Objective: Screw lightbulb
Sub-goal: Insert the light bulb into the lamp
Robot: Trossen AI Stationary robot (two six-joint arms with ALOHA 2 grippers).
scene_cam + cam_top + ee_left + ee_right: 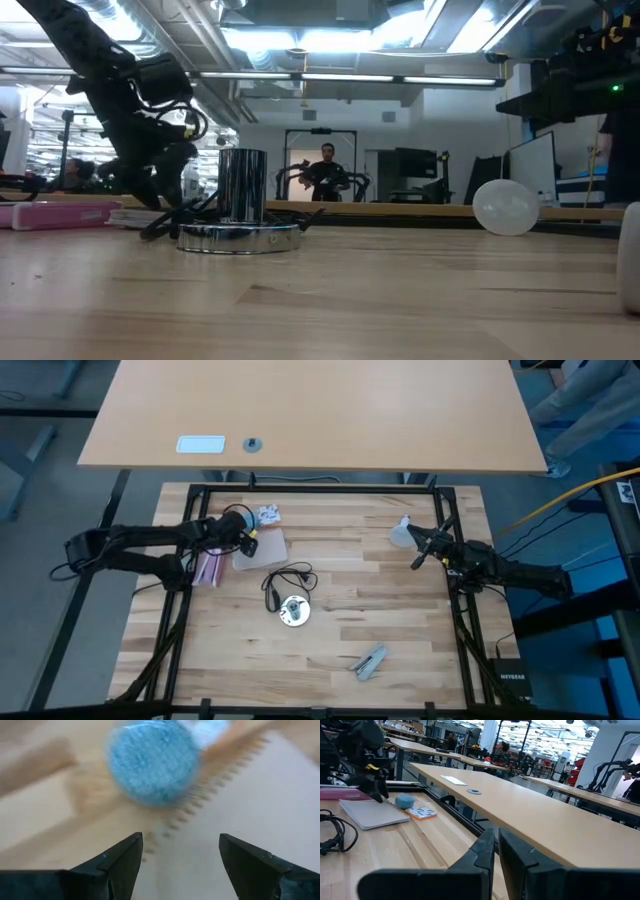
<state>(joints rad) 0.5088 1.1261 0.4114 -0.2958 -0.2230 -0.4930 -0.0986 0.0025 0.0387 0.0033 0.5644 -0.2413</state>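
1. High view, left side of table [400, 650]: left gripper [250, 538] over the spiral notebook [262, 548], fingers [125, 862] spread apart, nothing between them.
2. Left wrist view: small blue round cap [152, 762] just ahead of the open fingers, lying at the notebook's wire-bound edge; not touched.
3. High view, right side: right gripper [418, 558] near the table's right rail, fingers pressed together (right wrist view shows the two dark tips [495, 852] meeting), holding nothing.
4. Lightbulb [402, 534]: frosted white, lying on its side on the wood, just beside the right gripper; free of both grippers. Low view shows the round globe [506, 207] resting on the tabletop at right.
5. Silver disc [293, 611] with upright shiny cylinder [241, 185], near table centre; black cord [285, 580] looped beside it toward the notebook.
6. Pink object [211, 567] lying left of the notebook, partly under the left arm.
7. Small printed card [268, 515] just beyond the notebook's far edge.
8. Grey metal tool [369, 661] at the near side of the table, well apart from everything else.
9. Second, lighter table [320, 410] beyond (a white card [201, 444] and a small round item [252, 444] on it).
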